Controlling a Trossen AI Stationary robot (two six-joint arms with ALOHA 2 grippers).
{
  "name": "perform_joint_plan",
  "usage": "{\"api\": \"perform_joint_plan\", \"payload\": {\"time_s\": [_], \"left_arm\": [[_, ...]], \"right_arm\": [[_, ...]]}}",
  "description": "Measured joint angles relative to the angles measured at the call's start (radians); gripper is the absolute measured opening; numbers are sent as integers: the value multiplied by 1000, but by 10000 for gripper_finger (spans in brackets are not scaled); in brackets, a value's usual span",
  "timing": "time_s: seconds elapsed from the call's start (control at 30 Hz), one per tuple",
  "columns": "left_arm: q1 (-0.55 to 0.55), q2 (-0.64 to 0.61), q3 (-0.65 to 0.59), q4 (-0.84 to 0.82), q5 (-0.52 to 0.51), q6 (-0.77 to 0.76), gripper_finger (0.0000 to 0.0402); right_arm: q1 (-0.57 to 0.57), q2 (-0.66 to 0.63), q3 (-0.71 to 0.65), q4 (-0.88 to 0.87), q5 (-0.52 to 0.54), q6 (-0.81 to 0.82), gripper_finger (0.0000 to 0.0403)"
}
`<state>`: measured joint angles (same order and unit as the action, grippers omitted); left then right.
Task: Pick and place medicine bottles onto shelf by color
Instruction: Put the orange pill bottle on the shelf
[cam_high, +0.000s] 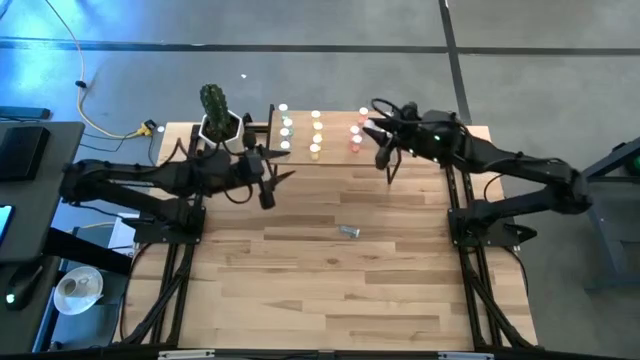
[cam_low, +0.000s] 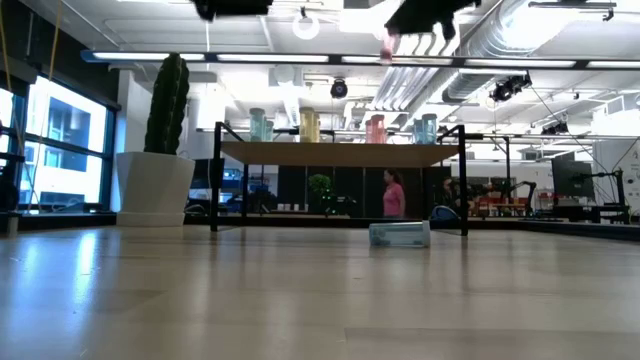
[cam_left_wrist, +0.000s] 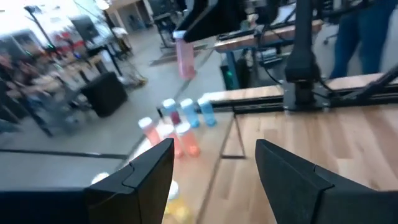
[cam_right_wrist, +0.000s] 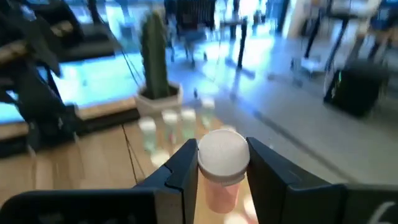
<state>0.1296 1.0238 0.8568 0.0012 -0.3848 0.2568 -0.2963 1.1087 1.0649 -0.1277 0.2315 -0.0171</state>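
my right gripper (cam_right_wrist: 222, 163) is clamped on a pink bottle (cam_right_wrist: 221, 163), white cap up, fingers on both sides of it. in the high view it hangs over the right end of the shelf (cam_high: 335, 160), above the pink/red group. low view shows the pink bottle (cam_low: 386, 44) well above the shelf (cam_low: 340, 152), not set down.

my left gripper (cam_left_wrist: 214, 167) is part open w/ nothing between the fingers. in the high view it's near the shelf's left end, just in front of it, beside the cactus pot (cam_high: 218, 125).

on the shelf, bottles stand in rows by color: pale/teal at left, yellow mid, pink-red at right in the high view. low view shows them upright on the top board.

one bottle (cam_high: 348, 231) lies on its side on the table (cam_high: 330, 290), about mid, well apart from the shelf and both grippers. can't tell its color for sure, looks pale.
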Motion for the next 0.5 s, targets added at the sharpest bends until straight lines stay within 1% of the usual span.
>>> {"api": "perform_joint_plan", "payload": {"time_s": [0.1,0.17,0.33,0.5], "left_arm": [[59,-28,-62,9,110,-57,214],[96,-29,-109,48,156,-87,214],[178,-28,-188,113,179,-141,213],[221,-28,-216,138,263,-141,213]], "right_arm": [[-45,34,0,-71,-41,45,95],[-54,64,0,-105,-49,67,95],[-39,148,0,-132,-52,106,95],[-21,223,0,-134,-52,140,95]]}}
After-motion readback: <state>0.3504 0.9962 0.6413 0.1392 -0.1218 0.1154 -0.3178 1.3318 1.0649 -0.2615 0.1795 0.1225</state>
